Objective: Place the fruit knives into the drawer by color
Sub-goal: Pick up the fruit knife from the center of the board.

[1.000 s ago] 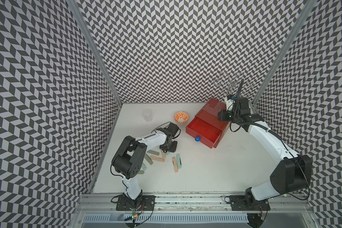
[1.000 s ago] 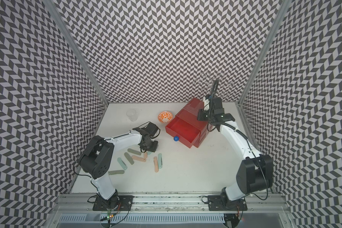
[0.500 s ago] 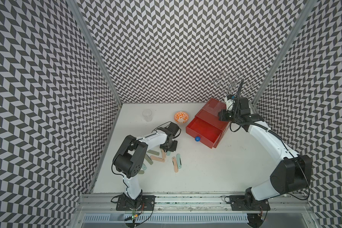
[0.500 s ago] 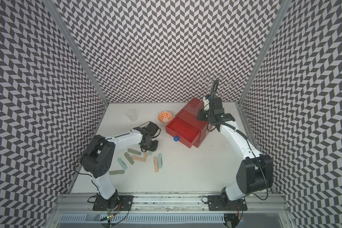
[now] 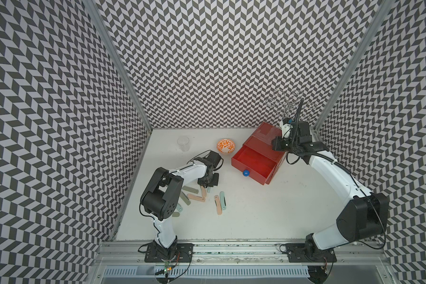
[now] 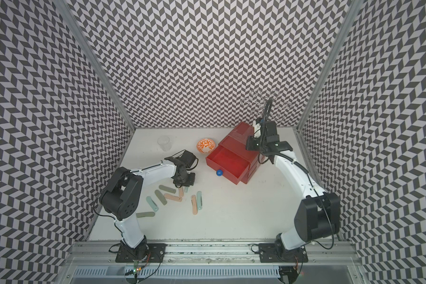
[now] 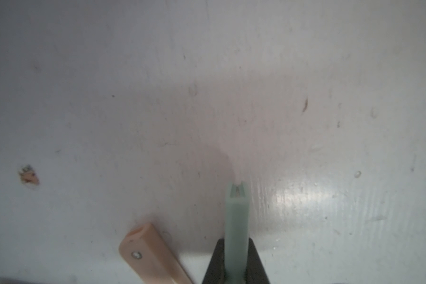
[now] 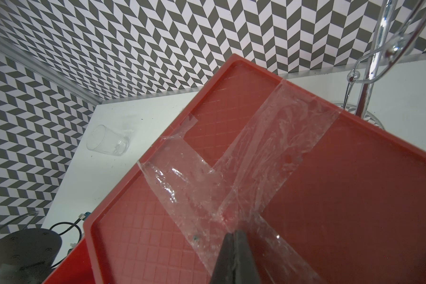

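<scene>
My left gripper (image 7: 236,242) is shut on a pale mint fruit knife (image 7: 236,216), held edge-on just over the white table; a peach knife (image 7: 153,255) lies beside it. In both top views that gripper (image 5: 208,183) (image 6: 185,183) hangs at the far end of the scattered fruit knives: peach (image 5: 196,197), mint (image 5: 223,201) and grey-green (image 5: 191,189) ones. The red drawer chest (image 5: 268,140) stands at the back right with its top drawer (image 5: 236,166) pulled out and bare inside. My right gripper (image 8: 234,233) is shut, its tips resting on the taped top of the chest (image 8: 354,184).
An orange-patterned bowl (image 5: 226,146) sits just left of the chest, and a clear glass (image 5: 183,143) stands further left. A wire rack (image 5: 290,103) rises behind the chest. The open drawer's blue knob (image 5: 246,173) points towards the knives.
My left gripper's jaws have closed onto the mint knife. The right arm has stayed on top of the chest.
</scene>
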Available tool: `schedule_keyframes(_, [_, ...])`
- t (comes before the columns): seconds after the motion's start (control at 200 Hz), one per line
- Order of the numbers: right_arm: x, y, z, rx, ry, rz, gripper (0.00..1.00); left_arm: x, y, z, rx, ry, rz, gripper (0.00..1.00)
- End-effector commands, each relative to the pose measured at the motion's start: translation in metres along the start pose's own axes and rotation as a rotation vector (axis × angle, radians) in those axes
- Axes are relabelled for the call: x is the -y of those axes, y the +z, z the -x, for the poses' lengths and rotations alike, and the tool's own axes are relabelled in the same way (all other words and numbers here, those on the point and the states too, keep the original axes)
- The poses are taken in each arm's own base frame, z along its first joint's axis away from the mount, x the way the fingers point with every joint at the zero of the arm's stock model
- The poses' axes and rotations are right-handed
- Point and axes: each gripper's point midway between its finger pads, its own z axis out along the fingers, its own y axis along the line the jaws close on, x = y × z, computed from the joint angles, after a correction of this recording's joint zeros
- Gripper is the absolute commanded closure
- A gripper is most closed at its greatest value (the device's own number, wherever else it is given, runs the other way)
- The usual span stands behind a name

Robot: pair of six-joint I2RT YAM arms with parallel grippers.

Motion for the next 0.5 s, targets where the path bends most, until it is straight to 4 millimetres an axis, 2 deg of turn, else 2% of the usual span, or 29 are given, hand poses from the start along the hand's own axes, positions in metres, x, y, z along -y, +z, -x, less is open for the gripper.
schedule_keyframes(0.0, [0.010, 0.003, -0.032, -0.120, 0.018, -0.029, 1.00, -0.009, 0.015, -0.016, -0.069, -0.006, 0.034, 0.97])
schedule_keyframes(0.06, [0.009, 0.003, -0.032, -0.119, 0.016, -0.026, 1.00, -0.010, 0.014, -0.015, -0.067, -0.011, 0.035, 1.00])
schedule_keyframes(0.496, [0.009, 0.002, -0.033, -0.120, 0.017, -0.027, 1.00, -0.011, -0.003, -0.010, -0.034, -0.019, 0.023, 1.00])
